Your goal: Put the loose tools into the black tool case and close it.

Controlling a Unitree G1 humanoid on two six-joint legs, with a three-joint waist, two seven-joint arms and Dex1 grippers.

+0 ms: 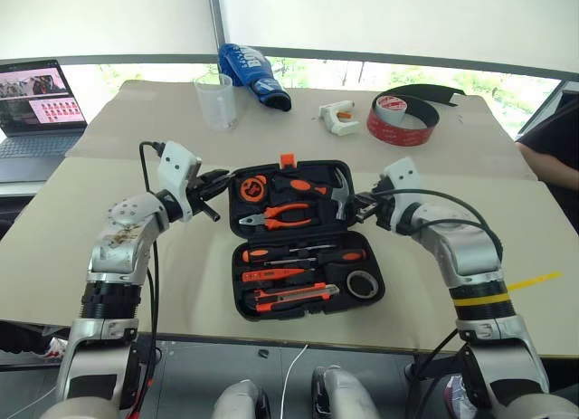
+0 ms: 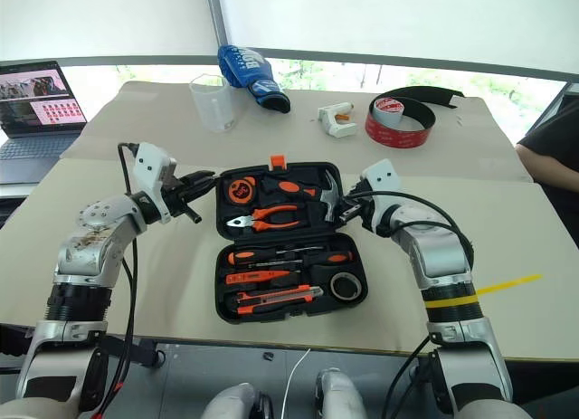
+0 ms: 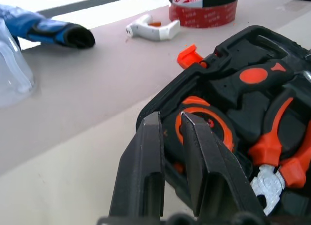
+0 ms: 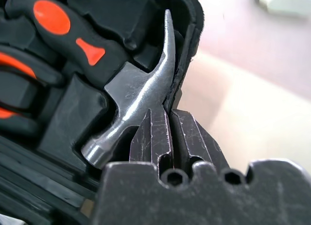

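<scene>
The black tool case lies open in the middle of the table, its orange latch on the far edge. The near half holds two orange-and-black screwdrivers, a slim orange screwdriver, the utility knife and the small black tape roll. Pliers and a hammer sit in the far half. My left gripper has its fingers nearly together at that half's left rim. At the right rim beside the hammer head, my right gripper is shut with its tips on the rim's edge.
A laptop stands at the far left. Along the back are a clear plastic cup, a blue bag, a white tool and a big red-and-grey tape roll. A person's arm rests at the right edge.
</scene>
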